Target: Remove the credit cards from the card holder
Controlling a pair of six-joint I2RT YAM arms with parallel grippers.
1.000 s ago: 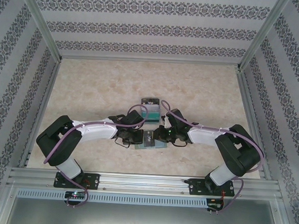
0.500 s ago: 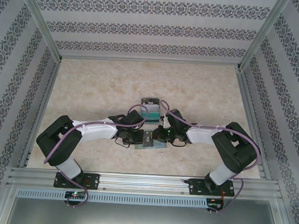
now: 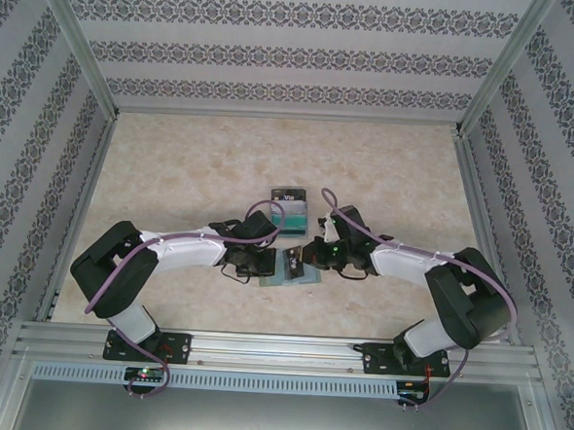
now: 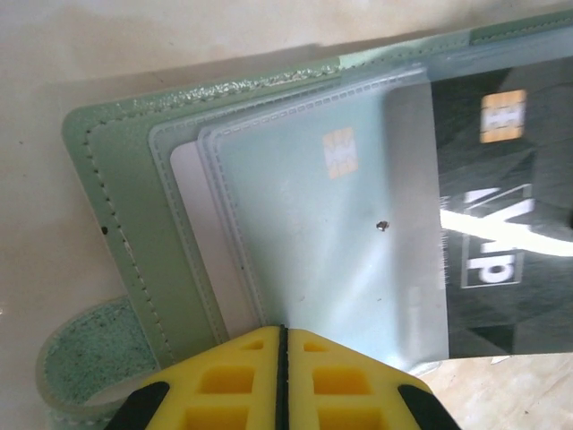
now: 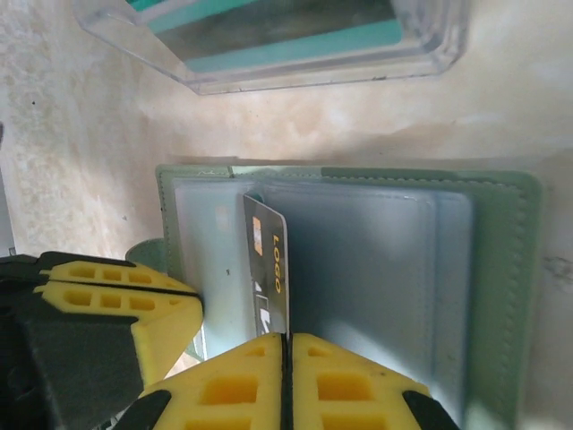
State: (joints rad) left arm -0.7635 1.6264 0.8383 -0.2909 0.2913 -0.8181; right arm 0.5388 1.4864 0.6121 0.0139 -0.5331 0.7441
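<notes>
- Credit card [image 5: 266, 269], dark face with a gold chip: gripped at its lower edge by the right claw [image 5: 287, 345], whose jaws are closed tight on it. The card stands on edge, risen from the pale sleeves [image 4: 304, 224].
- Left claw [image 4: 282, 339]: jaws pressed together, tips at the near edge of the sleeves. Cannot tell whether a sleeve is caught between them. In the right wrist view one of its yellow fingers sits just left of the right claw.
- Card holder [image 4: 107, 179]: grey-green, lying open and flat on the surface [image 3: 192, 170], between the two claws and near the front middle. In the left wrist view its tab [image 4: 81, 358] is at the near-left corner. A pale card [image 4: 338, 152] with a chip sits inside a sleeve.
- Clear box [image 5: 430, 49]: just beyond the holder and apart from it, with teal cards [image 5: 295, 40] inside.
- Change from a second ago: the right claw's jaws were slightly apart and are now closed. The right arm [image 3: 430, 272] has drawn to the right, with its elbow swung outward and its wrist further from the left claw. The left arm [image 3: 177, 252], holder and box are where they were.
</notes>
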